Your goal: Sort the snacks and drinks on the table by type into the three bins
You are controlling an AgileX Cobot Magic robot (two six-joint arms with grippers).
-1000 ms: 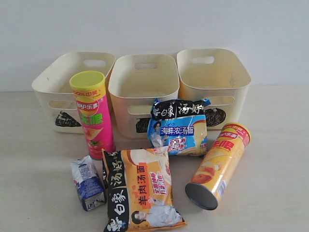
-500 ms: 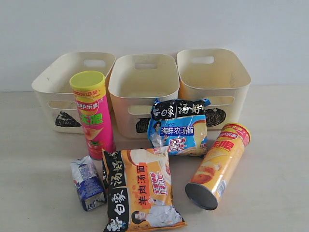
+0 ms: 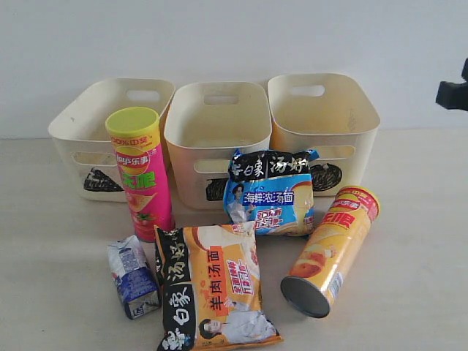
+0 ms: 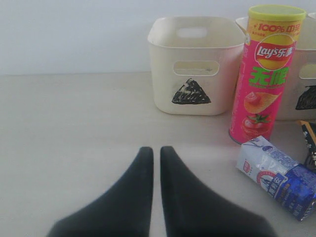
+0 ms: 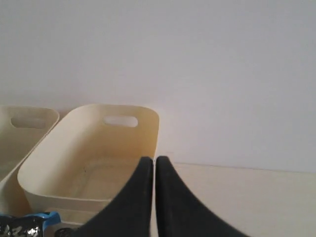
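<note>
Drink carton (image 4: 275, 176) is found ahead of left claw (image 4: 155, 150), off to one side, with its long axis slanted across the reach. Right claw (image 5: 154, 160) is pressed together too — both empty.

right arm (image 3: 454, 93) cropped, blue packet (image 5: 29, 226) cropped

Wall (image 3: 234, 36): plain white, unmarked, stood at 12 o'clock.
Table (image 3: 417, 292): pale beige, matte, spread toward 6 o'clock.
Light: soft, even; shadows were faint.
</note>
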